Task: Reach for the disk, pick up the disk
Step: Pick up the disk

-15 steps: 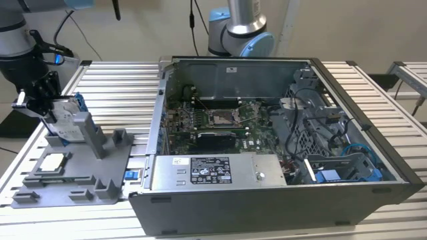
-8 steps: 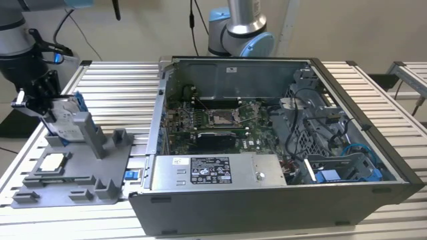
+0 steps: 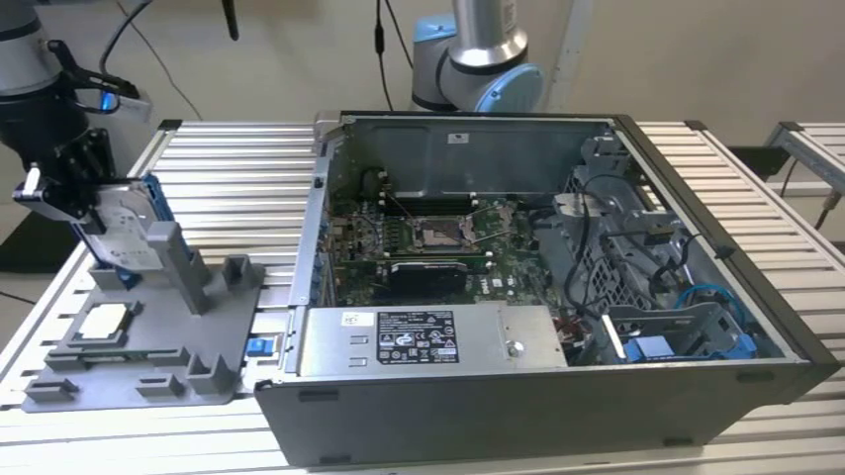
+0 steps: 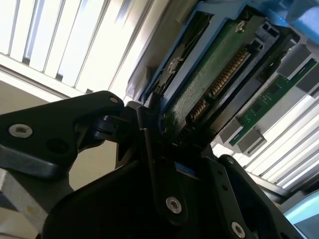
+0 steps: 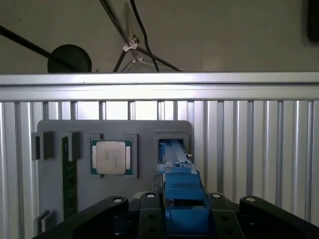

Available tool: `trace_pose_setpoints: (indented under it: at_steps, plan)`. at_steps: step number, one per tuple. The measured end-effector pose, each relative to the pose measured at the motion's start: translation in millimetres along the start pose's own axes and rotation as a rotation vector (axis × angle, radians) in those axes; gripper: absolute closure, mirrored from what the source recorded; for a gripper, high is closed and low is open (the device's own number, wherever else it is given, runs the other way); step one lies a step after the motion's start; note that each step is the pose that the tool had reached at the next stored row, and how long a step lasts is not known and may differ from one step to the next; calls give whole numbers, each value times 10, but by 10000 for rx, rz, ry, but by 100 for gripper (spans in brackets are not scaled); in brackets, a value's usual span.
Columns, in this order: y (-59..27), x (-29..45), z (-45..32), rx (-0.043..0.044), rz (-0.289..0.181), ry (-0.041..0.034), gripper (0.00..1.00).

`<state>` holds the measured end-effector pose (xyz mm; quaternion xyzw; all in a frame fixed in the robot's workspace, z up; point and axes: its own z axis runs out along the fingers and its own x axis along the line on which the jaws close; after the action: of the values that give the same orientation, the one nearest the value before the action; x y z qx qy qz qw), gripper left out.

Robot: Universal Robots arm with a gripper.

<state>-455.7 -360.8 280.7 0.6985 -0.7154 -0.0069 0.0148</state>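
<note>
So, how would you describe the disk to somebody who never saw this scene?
On the exterior view's left of the open computer case lies a grey tray. The disk stands on edge at its far end, at the gripper. Unlike the flat square chip nearby, it is silver framed in bright blue.

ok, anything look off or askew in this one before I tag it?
Nothing stands out. The disk stands on edge at the grey holder on the exterior view's left, the gripper closed on its blue bracket, fingers against its edge. The chip sits square in its pocket. The open computer case shows nothing spilled.
</note>
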Motion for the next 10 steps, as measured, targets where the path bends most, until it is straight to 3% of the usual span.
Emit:
trace_pose_setpoints:
  at_steps: [10]
  plan:
    - [7,2,-221,0,0,0,100]
